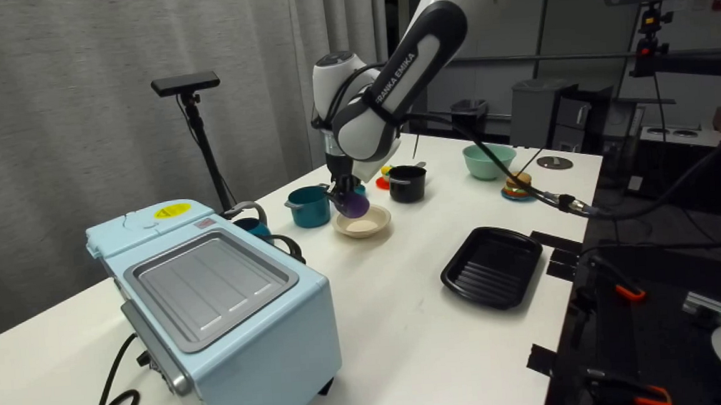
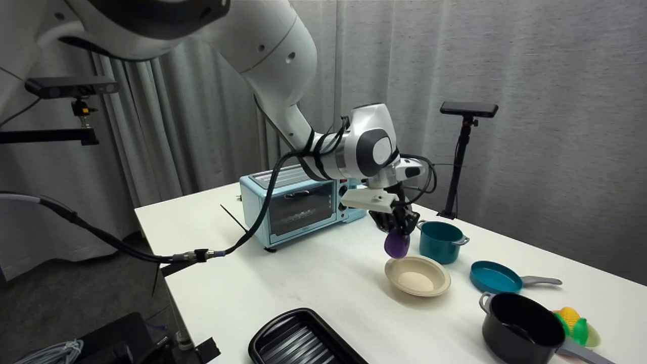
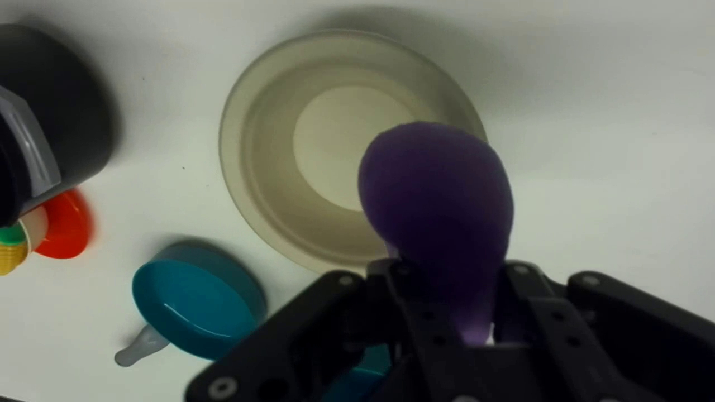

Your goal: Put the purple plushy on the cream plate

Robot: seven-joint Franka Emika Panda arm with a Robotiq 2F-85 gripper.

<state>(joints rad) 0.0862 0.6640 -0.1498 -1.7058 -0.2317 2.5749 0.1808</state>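
Gripper (image 3: 451, 273) jaws part-way apart, clamped on purple plushy (image 3: 435, 184), held over cream plate (image 3: 341, 139) nr rim, gap hard to judge; pt of plate hidden behind plushy; contact detail v dark; blk pot (image 3: 64, 106) cut off L, wrist view

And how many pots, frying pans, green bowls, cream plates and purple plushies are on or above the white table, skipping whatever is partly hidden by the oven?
Pots: 2, the teal pot and the black pot
Frying pan: 1
Green bowl: 1
Cream plate: 1
Purple plushy: 1, held up in the gripper
Total: 6
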